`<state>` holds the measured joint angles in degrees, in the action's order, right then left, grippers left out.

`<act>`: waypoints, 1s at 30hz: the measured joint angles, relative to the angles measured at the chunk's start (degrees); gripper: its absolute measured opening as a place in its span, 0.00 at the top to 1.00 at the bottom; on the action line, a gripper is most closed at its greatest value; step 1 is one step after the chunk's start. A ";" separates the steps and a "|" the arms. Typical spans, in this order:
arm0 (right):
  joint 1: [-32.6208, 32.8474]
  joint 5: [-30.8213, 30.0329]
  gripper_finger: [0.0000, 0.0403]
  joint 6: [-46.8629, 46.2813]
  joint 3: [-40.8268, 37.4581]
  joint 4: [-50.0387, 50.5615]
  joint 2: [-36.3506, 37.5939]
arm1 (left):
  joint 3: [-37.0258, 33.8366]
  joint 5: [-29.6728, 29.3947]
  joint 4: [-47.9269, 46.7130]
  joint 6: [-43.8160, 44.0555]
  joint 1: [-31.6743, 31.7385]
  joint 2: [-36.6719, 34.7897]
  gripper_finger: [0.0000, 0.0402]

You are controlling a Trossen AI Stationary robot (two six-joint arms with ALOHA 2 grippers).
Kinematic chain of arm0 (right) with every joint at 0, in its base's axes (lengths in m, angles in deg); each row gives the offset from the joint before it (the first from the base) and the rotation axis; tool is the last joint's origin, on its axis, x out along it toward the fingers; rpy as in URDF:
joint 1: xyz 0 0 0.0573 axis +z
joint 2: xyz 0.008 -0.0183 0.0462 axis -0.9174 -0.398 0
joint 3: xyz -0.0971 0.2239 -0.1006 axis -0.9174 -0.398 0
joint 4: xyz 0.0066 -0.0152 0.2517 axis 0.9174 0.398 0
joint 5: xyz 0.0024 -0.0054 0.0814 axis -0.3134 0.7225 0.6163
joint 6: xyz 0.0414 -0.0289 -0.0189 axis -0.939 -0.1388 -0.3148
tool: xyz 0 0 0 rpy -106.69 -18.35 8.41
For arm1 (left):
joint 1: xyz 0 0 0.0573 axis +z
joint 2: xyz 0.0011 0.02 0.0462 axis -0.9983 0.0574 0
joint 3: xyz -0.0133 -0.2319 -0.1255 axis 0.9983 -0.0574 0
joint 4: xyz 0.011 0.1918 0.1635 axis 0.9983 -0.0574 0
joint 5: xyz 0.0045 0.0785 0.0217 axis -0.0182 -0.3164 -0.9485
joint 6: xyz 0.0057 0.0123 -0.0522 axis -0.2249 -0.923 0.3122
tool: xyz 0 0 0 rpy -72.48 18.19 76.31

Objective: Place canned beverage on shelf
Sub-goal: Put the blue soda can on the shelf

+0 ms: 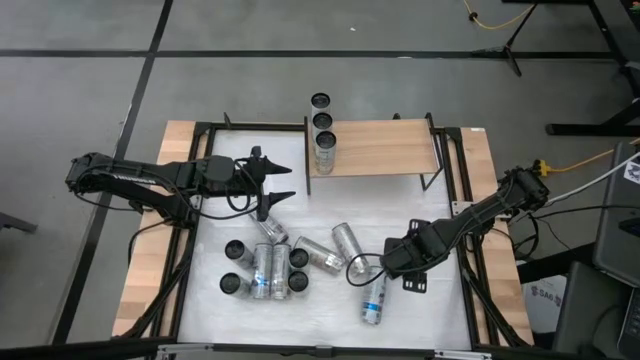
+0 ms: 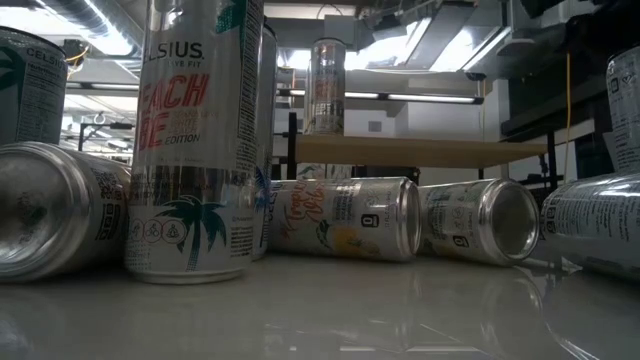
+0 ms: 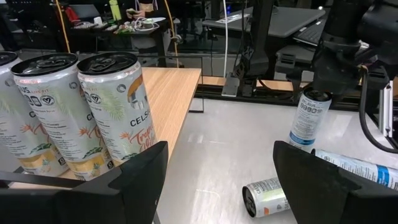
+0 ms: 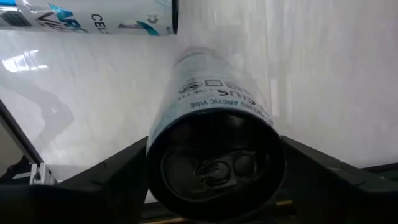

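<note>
Done: three cans upright along the shelf's left end
In hand: right gripper, near the table's right edge, jaws part-open around an upright can, touching it
Left gripper: part-open, empty, just off the shelf's left end
Left: about ten cans on the table, mid-front

Upright can near the low cam reads "…LSIUS", "…ACH", "EDITION". Lying cans behind it each show a "9". Can between right wrist's fingers: "ARCTIC VIBE"; shelf can: "CELS…".
</note>
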<state>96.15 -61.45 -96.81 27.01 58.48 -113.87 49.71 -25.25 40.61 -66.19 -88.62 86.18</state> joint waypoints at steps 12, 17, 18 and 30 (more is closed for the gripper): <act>-0.14 2.23 0.43 0.72 0.09 0.34 0.04 | 0.00 0.00 0.00 0.00 0.00 0.00 0.29; -2.11 5.68 0.39 1.12 1.73 2.57 -0.06 | 0.00 0.00 0.01 0.00 0.00 0.00 0.29; -2.72 5.92 0.39 1.52 2.51 3.15 -0.04 | 0.00 0.00 0.01 0.00 0.00 0.00 0.29; -14.26 6.05 0.40 10.08 17.74 11.20 -0.01 | 0.00 0.00 0.02 -0.02 0.00 0.00 0.29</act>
<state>81.90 -55.40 -86.74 44.75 69.67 -113.88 49.71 -25.25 40.63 -66.21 -88.62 86.18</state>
